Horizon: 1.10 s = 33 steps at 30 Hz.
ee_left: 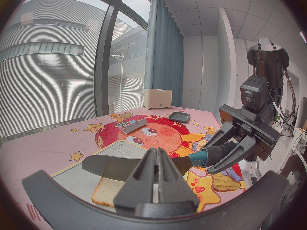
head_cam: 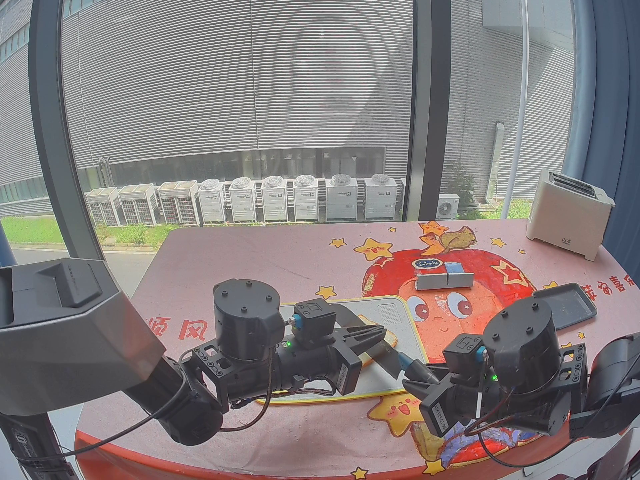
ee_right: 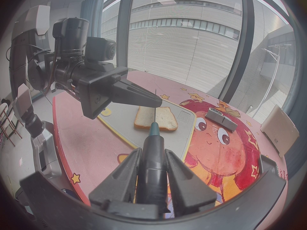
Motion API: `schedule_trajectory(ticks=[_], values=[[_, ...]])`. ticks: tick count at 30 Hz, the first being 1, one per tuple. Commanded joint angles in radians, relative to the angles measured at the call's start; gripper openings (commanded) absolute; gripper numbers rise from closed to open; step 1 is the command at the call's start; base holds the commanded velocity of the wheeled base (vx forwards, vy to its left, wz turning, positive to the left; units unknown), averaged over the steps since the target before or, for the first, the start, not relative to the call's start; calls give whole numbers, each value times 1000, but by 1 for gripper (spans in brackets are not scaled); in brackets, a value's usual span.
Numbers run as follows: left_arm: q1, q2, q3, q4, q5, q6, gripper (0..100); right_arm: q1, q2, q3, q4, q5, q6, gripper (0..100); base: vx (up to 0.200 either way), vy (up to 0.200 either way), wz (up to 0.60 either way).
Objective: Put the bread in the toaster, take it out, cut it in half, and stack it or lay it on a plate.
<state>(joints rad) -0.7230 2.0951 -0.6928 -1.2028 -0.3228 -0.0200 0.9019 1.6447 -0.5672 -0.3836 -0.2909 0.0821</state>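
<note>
My right gripper clamps the knife; left gripper closed beside its blade; bread uncut on the cutting board; cutting, plating outstanding.

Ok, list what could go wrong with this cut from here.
1. The left gripper, shut, sits right by the knife blade; the two might collide as the right gripper saws.
2. I cannot tell that anything pins the bread slice, so it may slide on the cutting board and tear unevenly.
</note>
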Motion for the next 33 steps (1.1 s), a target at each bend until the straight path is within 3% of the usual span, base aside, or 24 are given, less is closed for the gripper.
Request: schedule_trajectory(ticks=[1,33], values=[[2,0,1,2,1,-1,0,0,-3,-3,-1,-1,2,0,0,0,0],[17,-24,-68,5,2,-12,0,3,4,0,0,-1,2,0,0,0,0]])
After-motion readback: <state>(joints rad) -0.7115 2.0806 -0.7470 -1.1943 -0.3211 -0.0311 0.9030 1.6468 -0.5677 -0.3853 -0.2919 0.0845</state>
